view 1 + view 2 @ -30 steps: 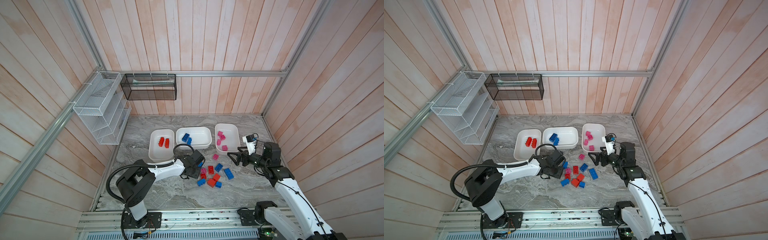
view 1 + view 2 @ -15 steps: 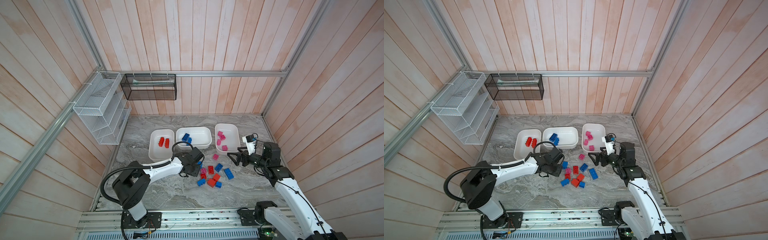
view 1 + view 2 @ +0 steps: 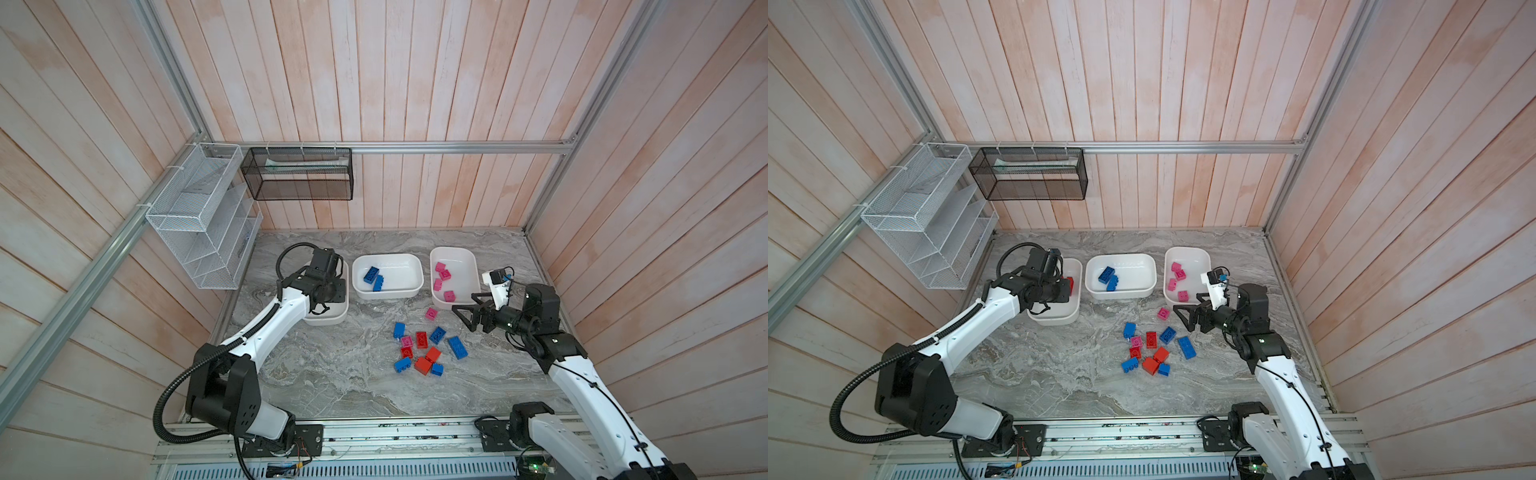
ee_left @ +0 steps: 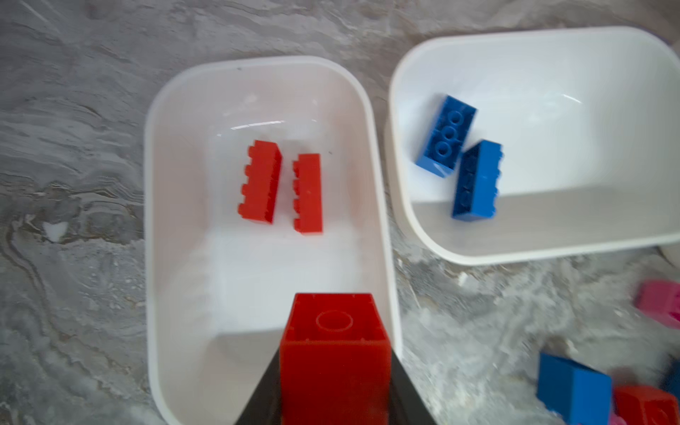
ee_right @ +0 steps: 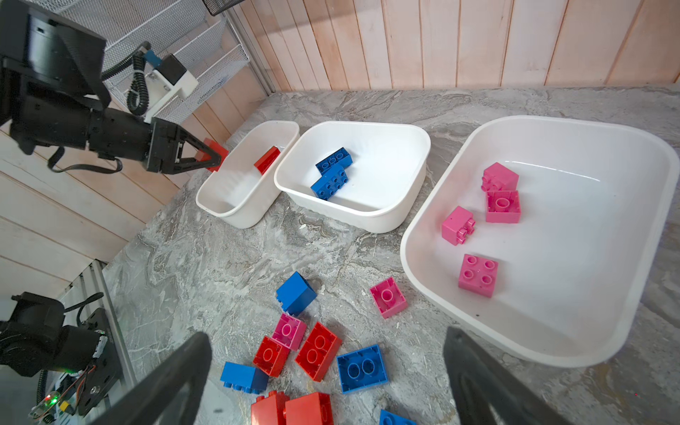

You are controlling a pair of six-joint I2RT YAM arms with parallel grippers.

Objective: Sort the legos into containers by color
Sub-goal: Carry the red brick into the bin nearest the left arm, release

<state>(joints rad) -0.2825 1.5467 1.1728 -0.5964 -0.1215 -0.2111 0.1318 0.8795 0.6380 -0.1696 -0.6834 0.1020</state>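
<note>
Drop at risk of a miss: the left gripper [image 5: 210,156] carries a red brick [image 4: 335,353] above the near end of the red tub [image 4: 257,272], with the tub's side rim just beside the jaws. Let go here, the brick may well strike that rim and bounce out onto the table [image 4: 73,184]. It could also tip toward the blue tub [image 4: 552,228] on that same side. Further ahead of the jaws, where two red bricks [image 4: 261,182] already lie, looks the safer spot. A chunky brick between slim tips could also twist if jolted. The left jaws are clamped narrow on the brick's flanks and touch nothing else.

The right gripper [image 3: 464,318] hangs clear of the table with jaws spread wide and empty. The pile [image 5: 316,353] of red, blue and pink bricks lies below and ahead of them. A lone pink brick [image 5: 388,297] sits just ahead, and the pink tub [image 5: 552,294] stands off to one side. Lowered at that width into so tight a cluster, the jaws would likely shove neighbours or catch two colours at once.
</note>
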